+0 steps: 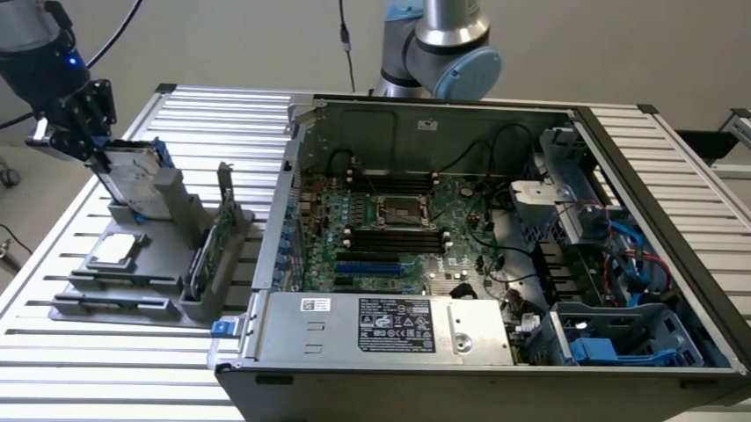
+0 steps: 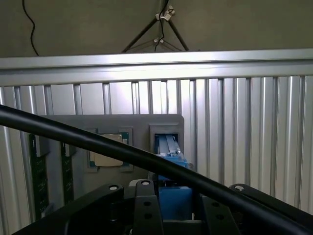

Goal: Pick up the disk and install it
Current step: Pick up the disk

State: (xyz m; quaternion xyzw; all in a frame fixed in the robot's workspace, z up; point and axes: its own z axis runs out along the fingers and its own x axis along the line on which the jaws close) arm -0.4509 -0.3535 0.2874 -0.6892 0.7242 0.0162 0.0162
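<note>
Our pincer (image 1: 94,145) is clamped on the top edge of the disk (image 1: 129,180), with a blue rail showing between its fingers. The disk stands tilted, its lower end at the slot of the grey holder (image 1: 176,211) on the counter (image 1: 223,114); we cannot tell whether it is clear of the slot. We judge the pick-up under way. Installing is not yet begun: the open case (image 1: 411,123) lies well apart, towards the exterior view's right.
</note>
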